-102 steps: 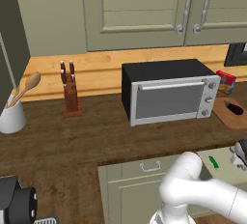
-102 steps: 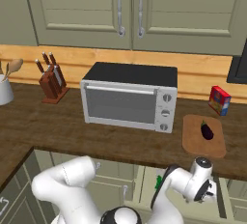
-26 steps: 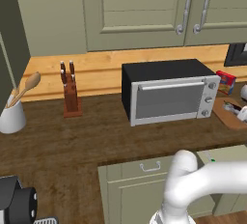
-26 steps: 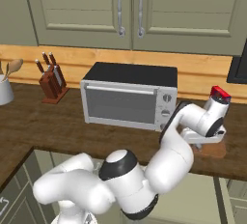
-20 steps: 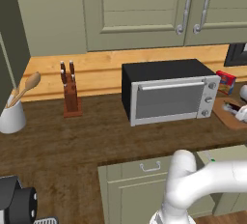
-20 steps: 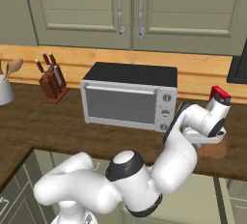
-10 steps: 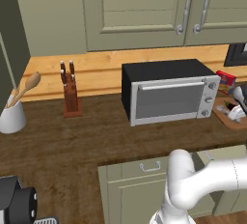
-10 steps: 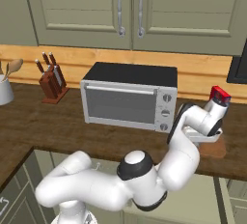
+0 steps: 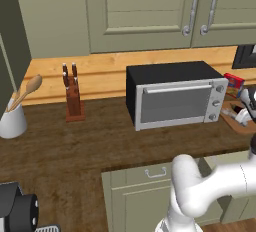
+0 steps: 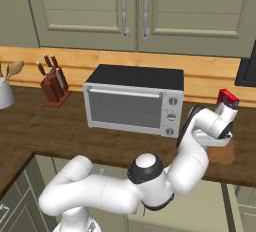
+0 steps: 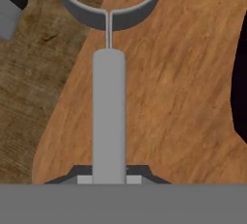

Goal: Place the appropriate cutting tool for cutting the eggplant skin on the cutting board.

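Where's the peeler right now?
In the hand view the peeler is clamped in the hand, low over the cutting board, right of the toaster oven.

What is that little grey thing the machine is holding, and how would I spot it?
Start at the silver toaster oven on the counter; to its right lies a light wooden cutting board. Over it the gripper is shut on a slim grey peeler: plain straight handle ending in a hoop-shaped head, unlike the brown-handled knives in their block.
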